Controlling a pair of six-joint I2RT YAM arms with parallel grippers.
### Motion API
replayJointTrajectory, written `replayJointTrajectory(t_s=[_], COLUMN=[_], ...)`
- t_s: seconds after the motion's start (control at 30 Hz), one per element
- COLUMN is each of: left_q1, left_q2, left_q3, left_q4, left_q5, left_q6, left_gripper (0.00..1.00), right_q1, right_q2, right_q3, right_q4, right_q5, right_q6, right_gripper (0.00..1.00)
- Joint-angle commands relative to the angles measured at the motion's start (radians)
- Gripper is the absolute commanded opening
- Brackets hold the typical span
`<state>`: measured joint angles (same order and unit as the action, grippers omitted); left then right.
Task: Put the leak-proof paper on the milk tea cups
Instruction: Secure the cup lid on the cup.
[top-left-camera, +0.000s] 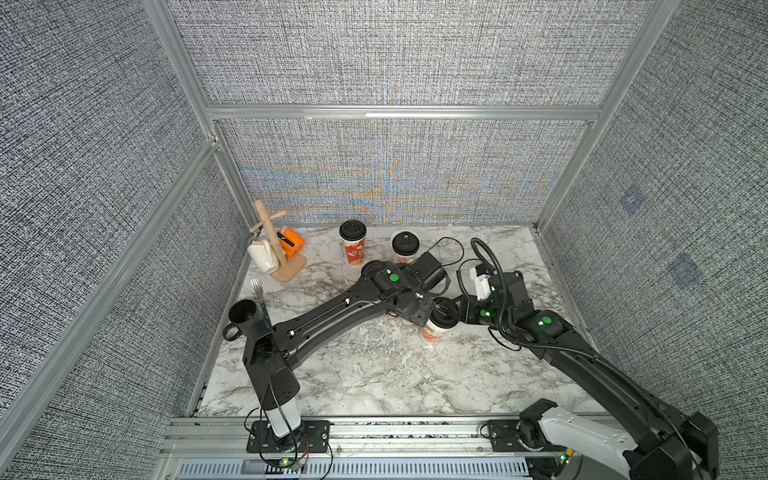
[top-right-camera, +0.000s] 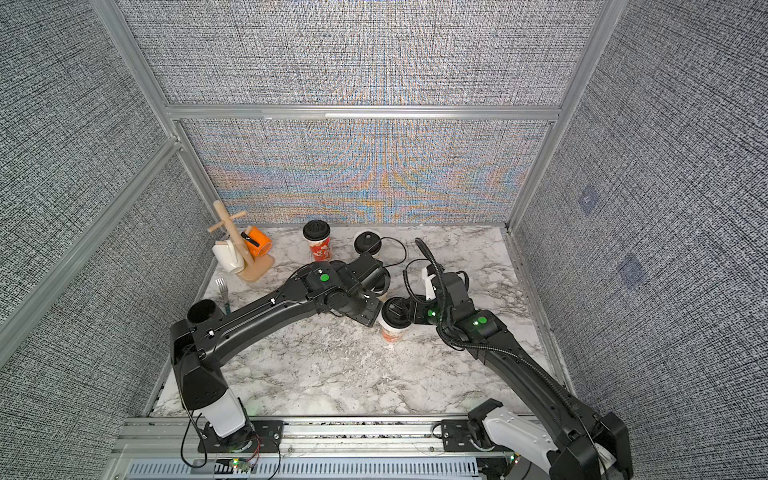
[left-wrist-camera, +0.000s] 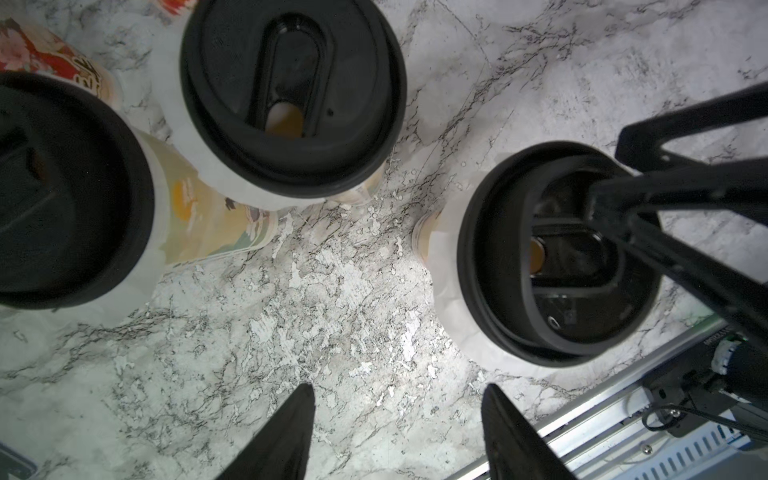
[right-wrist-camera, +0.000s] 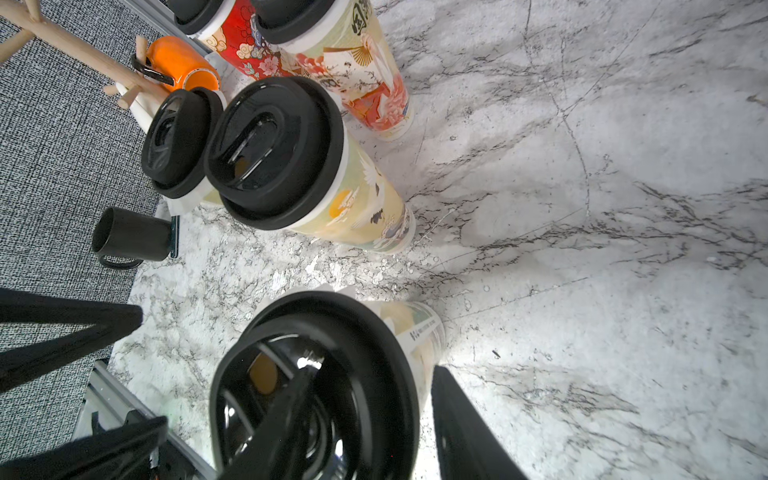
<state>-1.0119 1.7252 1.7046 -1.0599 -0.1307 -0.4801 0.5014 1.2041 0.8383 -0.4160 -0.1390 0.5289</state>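
Left jaws wide, empty; right jaws straddle lid (right-wrist-camera: 357, 328) rim, I can't tell grip. Sideways tug could tip cup (right-wrist-camera: 420, 332), crumple paper (left-wrist-camera: 451, 299)

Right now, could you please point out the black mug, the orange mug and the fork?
black mug (top-left-camera: 242, 311): in a top view, its open mouth.
orange mug (top-left-camera: 295, 245): in a top view, its side wall.
fork (top-left-camera: 254, 285): in a top view, its tines.

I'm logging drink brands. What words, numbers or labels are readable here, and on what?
No text reads clearly enough to quote.
Beige-and-red cup: large black brush characters by the rim, cut off, unreadable.
Beige cup closest in the right wrist view: a line of tiny print, too small.
Dark part by the rail: small lettering, blurred.
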Motion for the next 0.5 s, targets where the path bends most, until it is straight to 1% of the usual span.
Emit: replayJointTrajectory(t_s=[0.0,0.23,0.47], left_q1=[0.003,0.014,0.024], left_q2=[-0.020,-0.036,-0.032], left_q3=[-0.029,-0.094,-0.145], left_q4=[0.095,0.166,0.188], left_q5=[0.022,0.052,0.055], left_q6=[-0.039,-0.062,-0.074], left_gripper=[0.66,0.65,0.65], right_q1=[0.012,0.048,0.065], right_q2=[0.012,0.024,0.038], right_q3=[-0.001,0.001,0.003], right_q4=[-0.144,-0.135,-0.126], right_q5=[0.024,0.029,0.032], right_q6=[-0.003,0.013,0.019], right_gripper=[0.47,0.47,0.47])
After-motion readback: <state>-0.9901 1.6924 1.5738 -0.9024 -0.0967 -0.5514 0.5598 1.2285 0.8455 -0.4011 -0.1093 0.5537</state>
